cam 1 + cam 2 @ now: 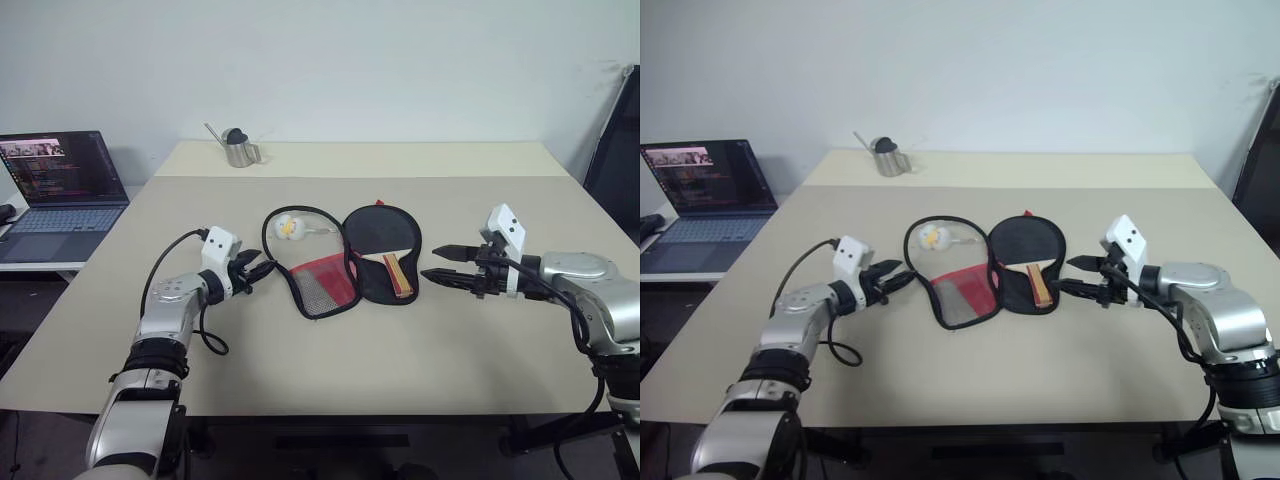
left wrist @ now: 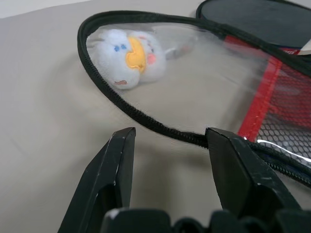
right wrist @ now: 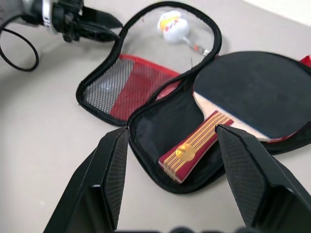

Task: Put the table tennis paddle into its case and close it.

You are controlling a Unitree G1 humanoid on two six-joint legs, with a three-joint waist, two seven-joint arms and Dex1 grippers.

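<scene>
On the beige tabletop (image 1: 300, 360), we see the case (image 1: 345, 262) lying open with the table tennis paddle (image 1: 385, 243) already resting in its right half.

Our left claw (image 1: 258, 268) sits open just beside the clear-and-mesh left half; our right claw (image 1: 445, 263) hovers open near the paddle's handle, holding nothing. A small plush charm (image 1: 288, 227) lies under the clear flap. We judge that folding the flap could snag the charm's cord in the zip, or nudge the paddle askew.
</scene>
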